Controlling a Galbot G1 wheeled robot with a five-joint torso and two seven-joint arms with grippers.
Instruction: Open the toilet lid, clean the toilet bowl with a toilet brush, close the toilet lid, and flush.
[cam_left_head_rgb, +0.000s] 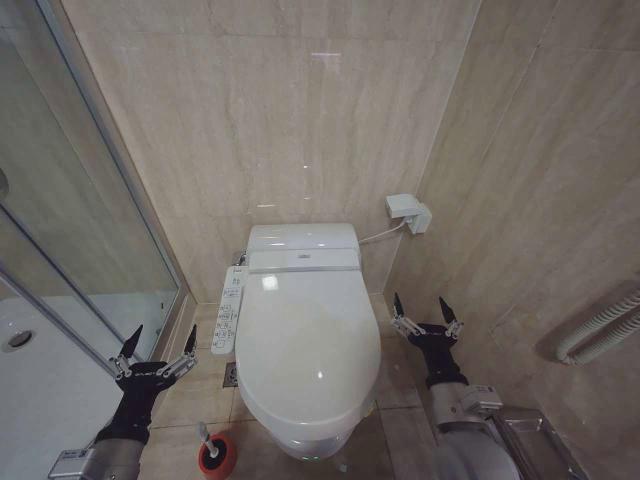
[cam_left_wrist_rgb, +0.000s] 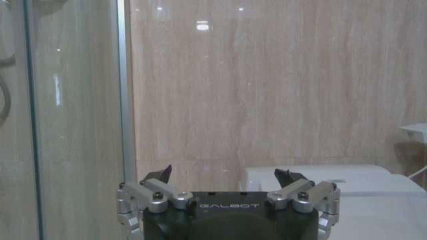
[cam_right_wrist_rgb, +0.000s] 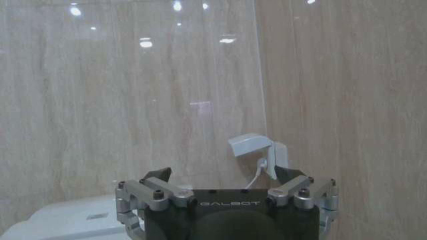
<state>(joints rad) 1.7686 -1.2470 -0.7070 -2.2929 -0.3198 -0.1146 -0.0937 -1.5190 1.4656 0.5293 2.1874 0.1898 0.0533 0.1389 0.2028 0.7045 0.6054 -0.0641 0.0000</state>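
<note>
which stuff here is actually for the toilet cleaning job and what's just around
For the job: toilet lid, closed; toilet brush in its red cup holder; left hand and right hand, both open and empty.

Just around: button panel, wall outlet box, glass shower door.

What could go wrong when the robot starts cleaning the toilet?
The lid is shut and glossy, so open fingers might slip off it. The brush stands in a small red cup on the floor beside the left gripper; a clumsy reach could tip it. The right gripper hangs near the wall and could bump it.
</note>
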